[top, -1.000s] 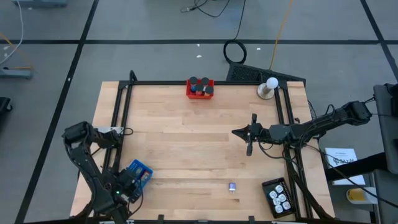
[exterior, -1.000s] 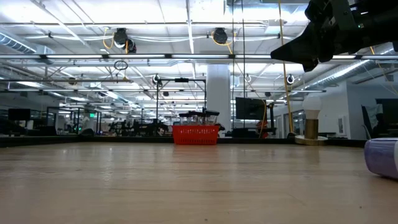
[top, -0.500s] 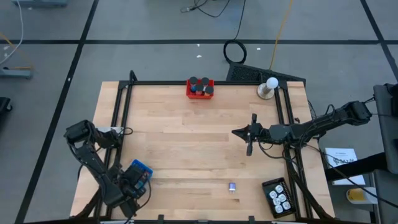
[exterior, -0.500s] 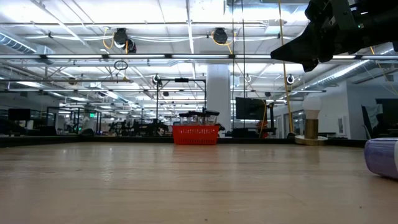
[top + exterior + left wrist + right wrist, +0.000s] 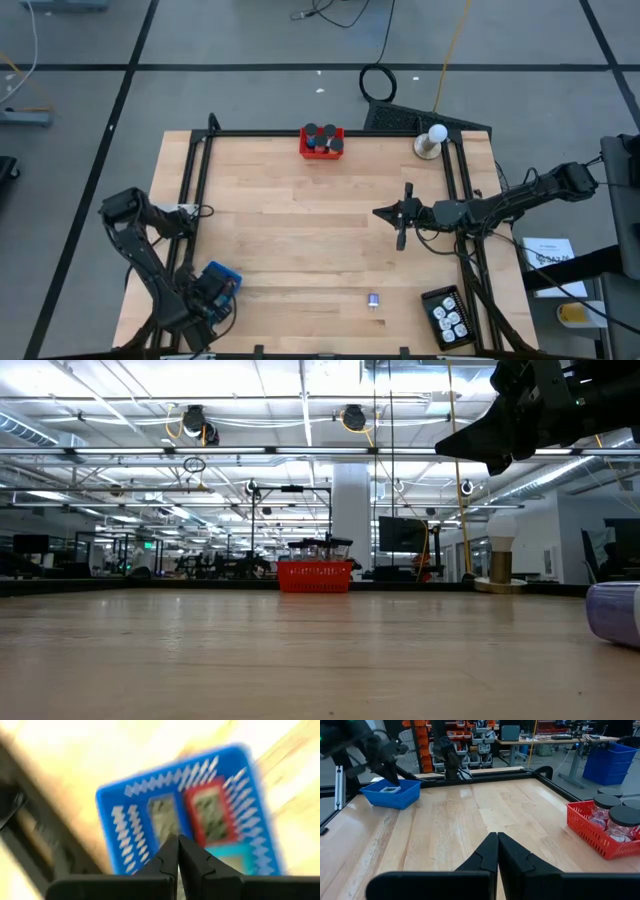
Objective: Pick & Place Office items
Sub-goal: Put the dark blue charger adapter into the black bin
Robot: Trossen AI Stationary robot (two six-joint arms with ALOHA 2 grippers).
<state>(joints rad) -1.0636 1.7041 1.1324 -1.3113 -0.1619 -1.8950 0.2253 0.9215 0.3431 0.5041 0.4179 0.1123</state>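
My left gripper [image 5: 178, 845] is shut with nothing between its fingers. It points steeply down over the blue tray [image 5: 222, 281] at the table's near left. Grey [image 5: 164, 819], red [image 5: 212, 815] and teal [image 5: 240, 855] rectangular blocks lie in that tray. From across the table, the right wrist view shows my left gripper [image 5: 391, 779] at the blue tray's [image 5: 395, 795] rim. A small purple cylinder [image 5: 372, 300] lies on its side on the wood near the front edge and also appears in the low view [image 5: 615, 613]. My right gripper [image 5: 497, 845] is shut and held level above the table's right middle [image 5: 401, 213].
A red tray [image 5: 322, 141] with black-lidded round cylinders stands at the far edge, and a white ball on a round stand [image 5: 432, 140] at the far right. A black tray [image 5: 446, 316] with white-labelled pieces sits at the near right. Black frame rails [image 5: 196, 190] run along the table's sides.
My left arm has shifted its pose a little above the blue tray, and the tray has shifted slightly toward the near left. My right arm has kept still.
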